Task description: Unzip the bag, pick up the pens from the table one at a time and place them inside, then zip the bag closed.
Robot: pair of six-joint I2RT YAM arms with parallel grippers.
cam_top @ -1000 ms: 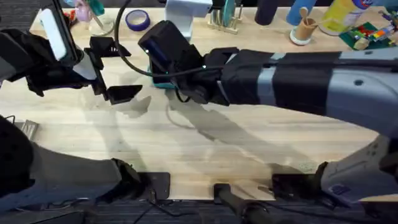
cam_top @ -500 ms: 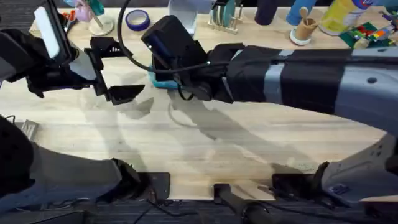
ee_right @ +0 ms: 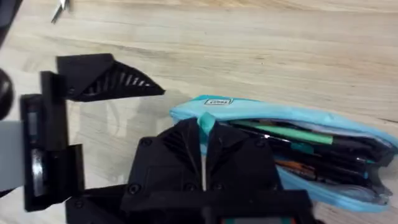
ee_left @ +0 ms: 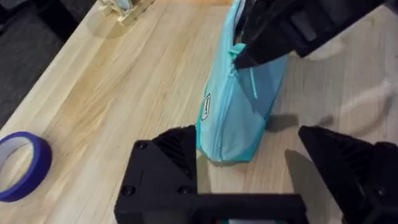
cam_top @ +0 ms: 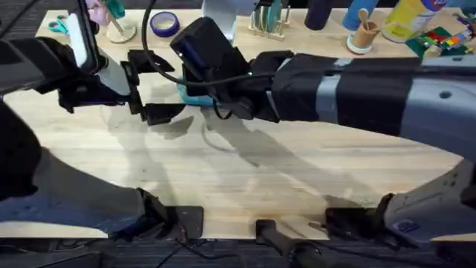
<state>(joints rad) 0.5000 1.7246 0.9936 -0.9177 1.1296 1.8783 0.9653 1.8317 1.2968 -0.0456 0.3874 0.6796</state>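
Bag (ee_left: 239, 106): one turquoise pouch, lying toward the far edge of the desk (cam_top: 312, 179), left of middle. Small white label near one end; writing too small to read. Zipper partly open; pens (ee_right: 298, 146) visible inside, green, dark and orange, count cannot be told.

Right end effector (ee_right: 203, 144): fingers pinched together on the zipper pull at the labelled end.

Left end effector (ee_left: 249, 171): fingers spread wide, holding nothing, one on each side of the bag's end, apart from it.

One blue tape roll (cam_top: 164, 24) near the far edge.
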